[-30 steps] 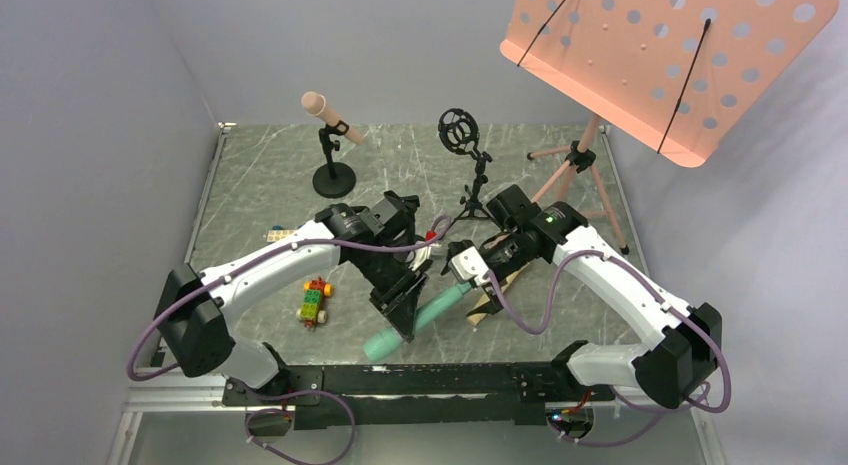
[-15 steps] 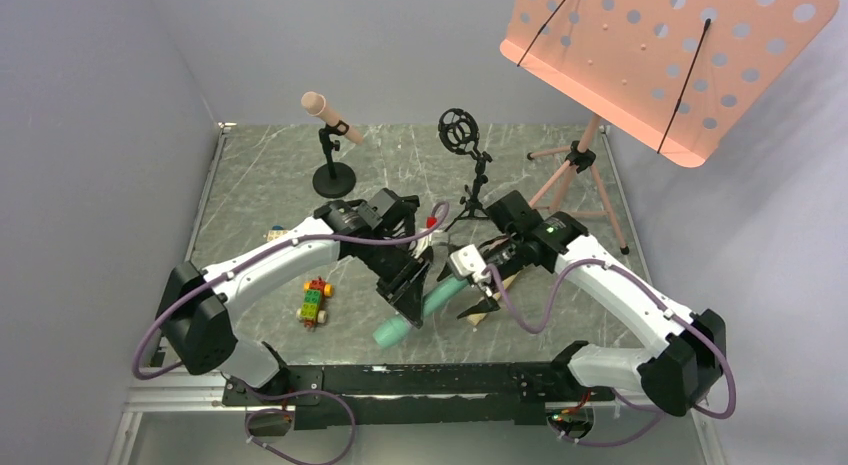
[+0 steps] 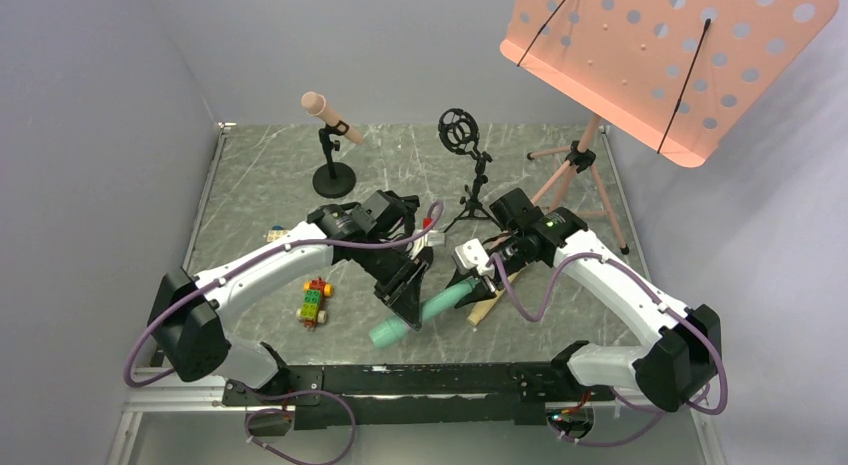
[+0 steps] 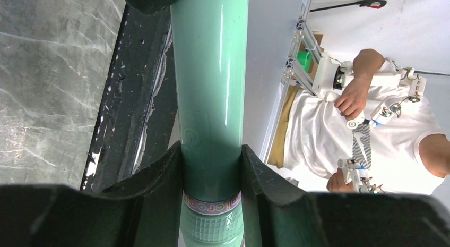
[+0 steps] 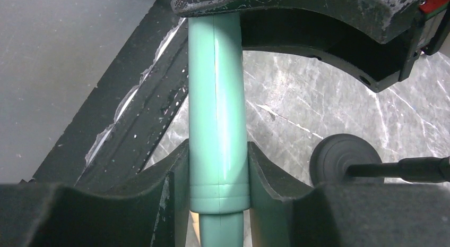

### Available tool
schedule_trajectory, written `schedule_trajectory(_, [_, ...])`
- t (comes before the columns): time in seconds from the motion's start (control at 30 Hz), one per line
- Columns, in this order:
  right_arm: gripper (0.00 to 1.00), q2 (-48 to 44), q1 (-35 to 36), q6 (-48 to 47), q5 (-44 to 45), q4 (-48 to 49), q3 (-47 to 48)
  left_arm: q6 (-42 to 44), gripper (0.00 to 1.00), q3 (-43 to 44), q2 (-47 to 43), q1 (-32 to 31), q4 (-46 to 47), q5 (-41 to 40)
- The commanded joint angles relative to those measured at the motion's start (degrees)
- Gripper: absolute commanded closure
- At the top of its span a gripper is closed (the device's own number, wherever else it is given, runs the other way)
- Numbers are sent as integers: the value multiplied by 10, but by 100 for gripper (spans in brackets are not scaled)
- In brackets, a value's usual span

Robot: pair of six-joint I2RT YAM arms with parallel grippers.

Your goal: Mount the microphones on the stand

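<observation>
A teal-green microphone point(image 3: 437, 304) hangs slanted above the table, held at both ends. My left gripper point(image 3: 407, 307) is shut on it near its meshed head point(image 4: 210, 228), both fingers pressed on the barrel point(image 4: 209, 87). My right gripper point(image 3: 470, 287) is shut on the slim tail end point(image 5: 217, 109), its fingers touching both sides. A salmon-pink microphone point(image 3: 328, 115) sits clipped in the round-based stand point(image 3: 334, 179) at the back left. The black tripod stand point(image 3: 470, 200) behind the grippers has an empty ring mount point(image 3: 460, 130).
A pink music stand point(image 3: 670, 55) on a tripod point(image 3: 575, 160) overhangs the back right. A colourful toy block car point(image 3: 314, 302) lies left of the left gripper, another small toy point(image 3: 279, 232) farther back. A tan object point(image 3: 488, 307) lies under the right gripper. The black frame rail point(image 3: 420, 380) borders the near edge.
My right gripper has closed on the teal microphone's tail. The left arm, still gripping the microphone, has shifted slightly and raised its tail toward the right gripper.
</observation>
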Motion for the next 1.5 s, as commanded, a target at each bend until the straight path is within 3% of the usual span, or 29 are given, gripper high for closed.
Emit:
schedule_trajectory(0.0, [100,-13,10,-14,-29,0,1,-7,72,11,-19,9,90,27])
schedule_trajectory(0.13, [100,-18,7,-6,-35,-3,-6,-58,44,-21,-66,28,192,29])
schedule_trajectory(0.3, [100,-13,-26,12,-79,-9,10,-142,35,-104,-192,105,366,-61])
schedule_trajectory(0.33, [100,-11,-35,20,-87,-10,17,-170,28,-138,-234,137,417,-87])
schedule_trajectory(0.37, [100,-8,-45,34,-97,-6,24,-200,11,-172,-275,157,474,-124])
schedule_trajectory(0.4, [100,-5,-56,42,-107,-7,33,-229,2,-210,-322,171,524,-175])
schedule_trajectory(0.47, [100,3,-76,75,-116,2,53,-265,1,-273,-403,182,588,-267])
schedule_trajectory(0.6, [100,13,-102,215,-124,60,101,-317,1,-359,-497,189,696,-339])
schedule_trajectory(0.73, [100,19,-106,514,-54,253,127,-374,1,-437,-562,189,806,-425])
schedule_trajectory(0.9, [100,40,-104,709,-13,376,149,-402,1,-462,-602,188,828,-514])
schedule_trajectory(1.17, [100,82,-40,745,5,422,168,-468,1,-467,-483,183,977,-503])
schedule_trajectory(1.33, [100,92,-39,754,1,440,167,-463,1,-456,-425,153,1038,-512])
schedule_trajectory(1.47, [100,91,-38,773,-7,459,152,-456,13,-447,-411,143,1032,-517])
